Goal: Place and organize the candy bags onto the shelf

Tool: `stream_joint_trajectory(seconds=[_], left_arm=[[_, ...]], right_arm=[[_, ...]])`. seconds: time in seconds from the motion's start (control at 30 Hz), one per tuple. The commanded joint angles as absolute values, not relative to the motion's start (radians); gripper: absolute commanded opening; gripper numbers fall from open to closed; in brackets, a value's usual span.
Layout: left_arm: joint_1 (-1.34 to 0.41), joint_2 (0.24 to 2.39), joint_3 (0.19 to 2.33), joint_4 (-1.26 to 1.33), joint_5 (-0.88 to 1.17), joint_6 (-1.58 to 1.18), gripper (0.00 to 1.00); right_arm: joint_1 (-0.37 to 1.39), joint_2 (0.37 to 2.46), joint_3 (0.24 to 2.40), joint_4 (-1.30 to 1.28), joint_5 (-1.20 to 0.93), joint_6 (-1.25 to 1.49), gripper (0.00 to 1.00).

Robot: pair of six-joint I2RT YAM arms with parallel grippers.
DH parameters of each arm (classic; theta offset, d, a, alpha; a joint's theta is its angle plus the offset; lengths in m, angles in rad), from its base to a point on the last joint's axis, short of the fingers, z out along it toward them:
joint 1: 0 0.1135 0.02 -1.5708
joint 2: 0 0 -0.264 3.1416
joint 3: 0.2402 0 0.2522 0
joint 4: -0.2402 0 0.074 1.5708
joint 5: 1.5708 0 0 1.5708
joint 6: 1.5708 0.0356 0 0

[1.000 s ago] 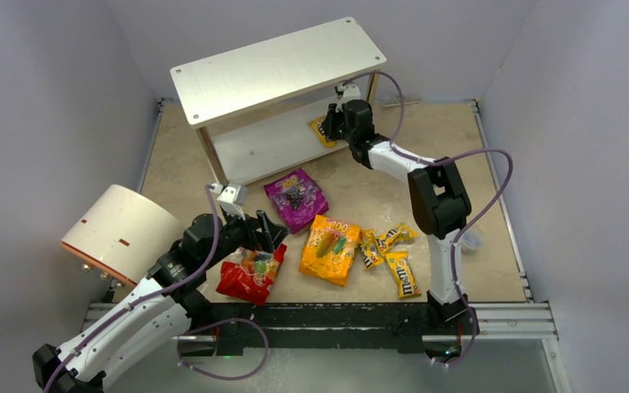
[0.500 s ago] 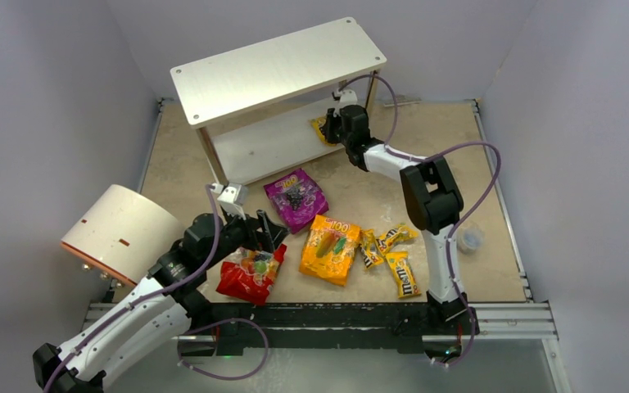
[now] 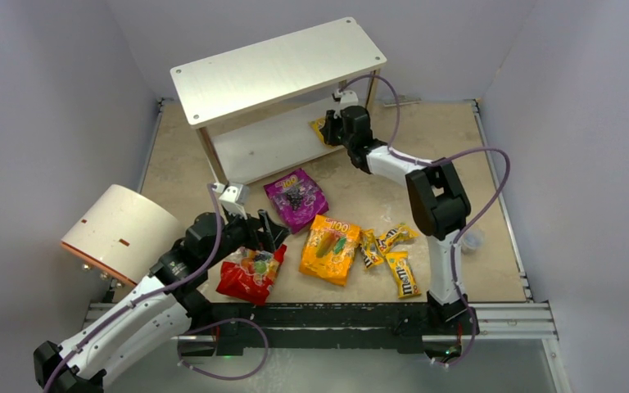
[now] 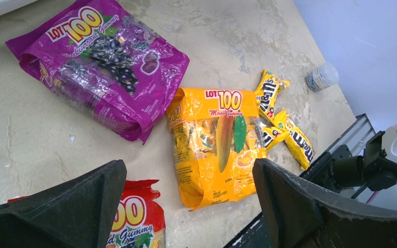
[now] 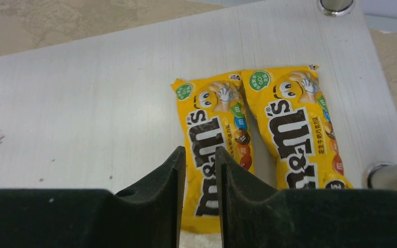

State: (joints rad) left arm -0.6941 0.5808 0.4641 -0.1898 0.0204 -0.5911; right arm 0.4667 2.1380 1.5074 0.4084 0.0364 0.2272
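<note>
While the left gripper (image 4: 188, 170) stays spread, the right gripper (image 5: 199, 155), nearly pressed together, barely shifts.

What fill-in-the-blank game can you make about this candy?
The shelf's lower board holds ___ M&M's packets.
The left pincer hovers over the ___ bag.
The grape gummy bag is coloured ___.
Missing words: two, red, purple.
</note>
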Motion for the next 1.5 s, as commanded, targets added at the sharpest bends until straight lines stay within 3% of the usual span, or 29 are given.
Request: stream_joint_trajectory(seconds=[0.0, 0.17, 0.27, 0.37, 0.43, 0.47, 0.7, 0.83, 0.93, 1.37, 1.47], left_arm=[[-0.695, 0.588, 0.486, -0.134, 0.043, -0.599, 1.00], [-0.696, 0.594, 0.477, -0.123, 0.060, -0.610, 1.00], [-0.695, 0.593, 0.472, -0.118, 0.062, -0.612, 1.00], [-0.695, 0.591, 0.473, -0.117, 0.066, -0.611, 1.00], [-0.695, 0.592, 0.471, -0.111, 0.068, -0.611, 1.00], [-0.696, 0.593, 0.470, -0.106, 0.069, -0.610, 1.00], [-0.695, 0.648, 0.475, -0.054, 0.092, -0.595, 1.00], [-0.695, 0.691, 0.474, -0.016, 0.107, -0.592, 1.00], [-0.696, 0.726, 0.476, 0.037, 0.126, -0.591, 1.00], [-0.696, 0.767, 0.480, 0.061, 0.117, -0.581, 1.00], [-0.695, 0.785, 0.495, 0.055, 0.121, -0.578, 1.00]], right_arm=[[0.480, 1.979, 1.472, 0.423, 0.008, 0.204, 0.31], [0.482, 1.869, 1.382, 0.466, -0.042, 0.219, 0.35], [0.481, 1.773, 1.273, 0.472, -0.034, 0.237, 0.45], [0.482, 1.618, 1.071, 0.474, -0.003, 0.271, 0.73], [0.482, 1.470, 0.937, 0.453, 0.046, 0.296, 0.97], [0.481, 1.402, 0.876, 0.423, 0.057, 0.312, 0.99], [0.482, 1.010, 0.658, -0.011, 0.172, 0.480, 0.99], [0.481, 0.886, 0.638, -0.338, 0.277, 0.668, 0.99], [0.481, 0.854, 0.612, -0.435, 0.266, 0.755, 0.99], [0.478, 0.999, 0.460, -0.286, 0.336, 0.967, 0.86], [0.476, 1.044, 0.438, -0.224, 0.372, 0.992, 0.77]])
